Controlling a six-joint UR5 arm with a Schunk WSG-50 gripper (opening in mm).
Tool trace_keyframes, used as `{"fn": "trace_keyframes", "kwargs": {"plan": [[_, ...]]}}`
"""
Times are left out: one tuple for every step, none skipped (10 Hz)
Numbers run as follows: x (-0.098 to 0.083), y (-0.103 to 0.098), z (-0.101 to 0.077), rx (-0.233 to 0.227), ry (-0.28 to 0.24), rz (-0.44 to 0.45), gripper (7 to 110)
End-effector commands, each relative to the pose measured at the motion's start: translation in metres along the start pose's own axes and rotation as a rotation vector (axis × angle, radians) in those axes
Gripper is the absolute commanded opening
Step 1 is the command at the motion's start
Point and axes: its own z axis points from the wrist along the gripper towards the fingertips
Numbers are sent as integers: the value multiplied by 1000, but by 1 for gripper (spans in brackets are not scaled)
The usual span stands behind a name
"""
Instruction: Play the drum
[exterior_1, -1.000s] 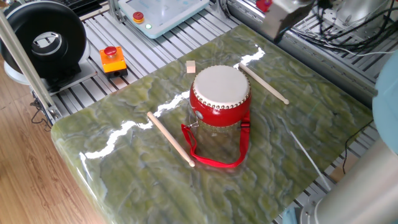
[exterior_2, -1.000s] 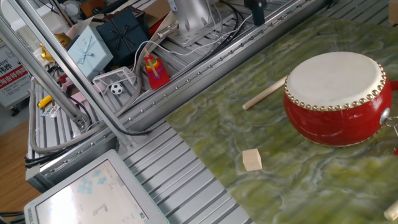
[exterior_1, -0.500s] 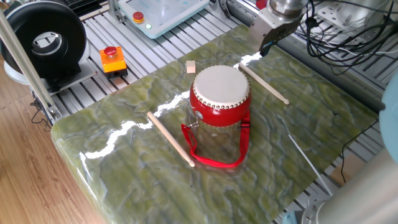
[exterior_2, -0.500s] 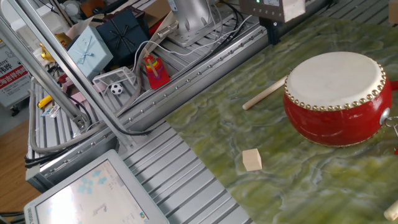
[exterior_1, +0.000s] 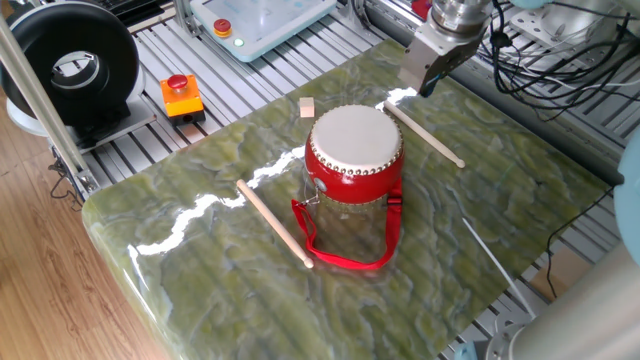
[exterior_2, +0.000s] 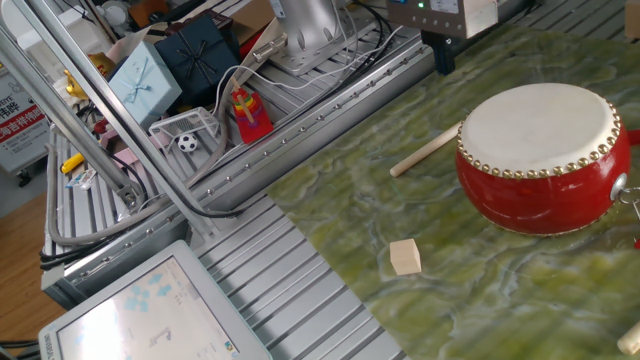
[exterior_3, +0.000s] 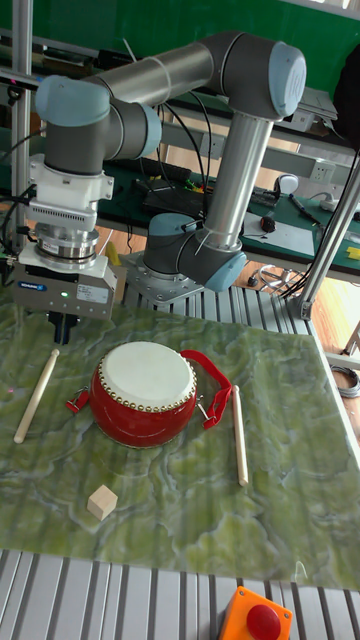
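Note:
The drum (exterior_1: 353, 152) (exterior_2: 540, 155) (exterior_3: 145, 392) is round and red with an off-white head and a studded rim. It stands upright mid-table, its red strap (exterior_1: 345, 248) lying in front. My gripper (exterior_1: 429, 80) (exterior_2: 443, 58) (exterior_3: 61, 328) hangs beyond the drum, well above a thin wooden stick (exterior_1: 425, 135) (exterior_2: 426, 152) (exterior_3: 36, 396). The dark fingers are together with nothing between them, and they touch neither the stick nor the drum.
A second stick (exterior_1: 273, 222) (exterior_3: 239, 420) lies on the drum's other side. A small wooden cube (exterior_1: 306, 107) (exterior_2: 405, 256) (exterior_3: 101, 501) sits nearby. An orange box with a red button (exterior_1: 181, 95) and a tablet (exterior_2: 150, 310) rest on the slatted frame past the green mat's edge.
The gripper has come down and in from the table's far edge, ending lower and closer to the stick's end. The drum, sticks and cube have not moved.

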Motion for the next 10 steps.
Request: {"fn": "trace_keyframes", "kwargs": {"plan": [[-5,1,-1,-7,-21,1,7],[-6,-1,-1,3,-27,-15,7],[-9,1,-1,-4,-36,-40,7],[-8,1,-1,-4,-33,-39,7],[-10,-7,19,20,-31,-33,7],[-9,-16,35,47,-34,-32,7],[-2,-19,39,47,-14,-35,7],[8,-18,42,24,12,-43,7],[14,-19,45,17,27,-45,7],[20,-18,48,8,41,-41,7]]}}
